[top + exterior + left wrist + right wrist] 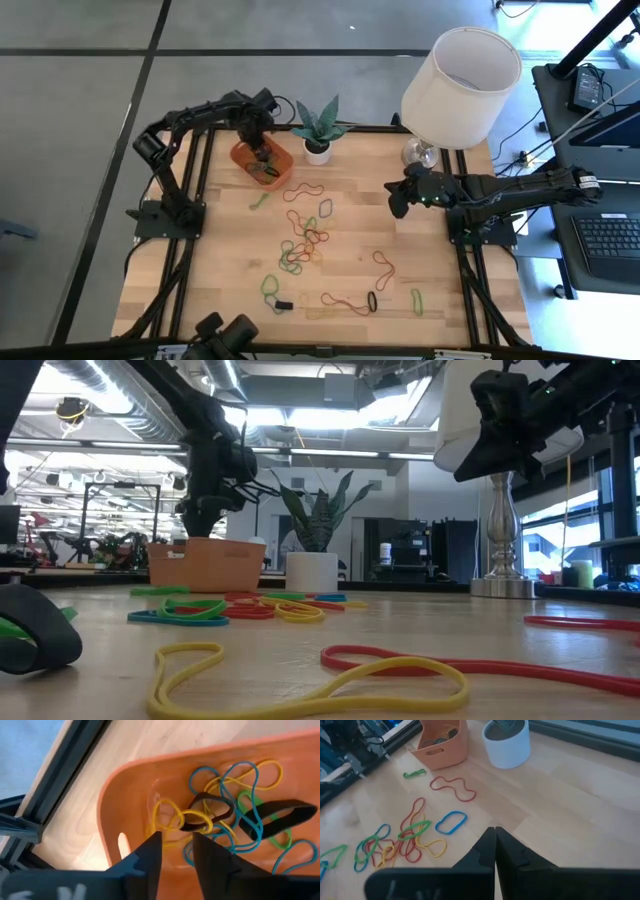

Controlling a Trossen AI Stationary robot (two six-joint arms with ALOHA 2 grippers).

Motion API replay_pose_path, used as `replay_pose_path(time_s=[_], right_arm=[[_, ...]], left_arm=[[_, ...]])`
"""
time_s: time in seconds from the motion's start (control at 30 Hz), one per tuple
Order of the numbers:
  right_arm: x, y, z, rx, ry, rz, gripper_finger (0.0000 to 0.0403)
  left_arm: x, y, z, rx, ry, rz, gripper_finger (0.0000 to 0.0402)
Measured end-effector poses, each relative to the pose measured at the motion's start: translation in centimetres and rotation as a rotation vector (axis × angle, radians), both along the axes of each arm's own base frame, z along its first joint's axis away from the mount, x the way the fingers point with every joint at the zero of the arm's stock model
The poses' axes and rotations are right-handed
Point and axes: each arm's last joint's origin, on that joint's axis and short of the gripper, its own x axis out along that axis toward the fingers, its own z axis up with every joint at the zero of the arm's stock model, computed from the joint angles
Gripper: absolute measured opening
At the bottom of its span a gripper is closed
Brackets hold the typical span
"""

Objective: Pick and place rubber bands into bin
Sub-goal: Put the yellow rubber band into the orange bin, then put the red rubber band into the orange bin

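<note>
left gripper (175,850): over the bin (262,163), fingers a little apart, holding nothing | right gripper (495,851): closed, empty, raised near the lamp (455,80) | bands (305,240): several in bin, many spread on the table (440,230) | bin: beside the plant pot (317,152)

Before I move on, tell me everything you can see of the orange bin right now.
The bin is a small shallow orange tray of smooth plastic, rectangular with rounded corners and a slot handle in one end wall. It sits upright on the wooden table near the far left corner, beside the white plant pot. Inside lie several rubber bands: yellow, blue, green, brown and a wide black one. The left gripper hangs at about the height of its rim, fingers slightly apart, holding nothing.
</note>
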Motion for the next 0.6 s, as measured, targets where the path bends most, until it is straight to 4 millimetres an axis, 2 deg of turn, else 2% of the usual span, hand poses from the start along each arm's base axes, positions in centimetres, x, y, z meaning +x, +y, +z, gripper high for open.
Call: replay_pose_path(time_s=[0.13,0.3,0.43,0.53,0.6], right_arm=[[0.0,0.0,0.0,-0.033,0.018,0.024,0.0005],[0.0,0.0,0.0,-0.041,0.023,0.03,0.0005],[0.0,0.0,0.0,-0.041,0.023,0.031,0.0005],[0.0,0.1,0.0,-0.03,0.023,0.047,0.0005],[0.0,0.1,0.0,-0.022,0.024,0.062,0.0005]], left_arm=[[0.3,-0.2,0.8,-0.047,-0.037,0.046,0.0128],[0.7,-1.5,3.0,-0.045,-0.082,0.131,0.0114],[1.6,-4.3,5.5,0.029,-0.135,0.115,0.0069],[2.4,-7.3,7.6,0.106,-0.176,0.087,0.002],[2.9,-9.4,8.7,0.13,-0.218,0.069,0.0007]])
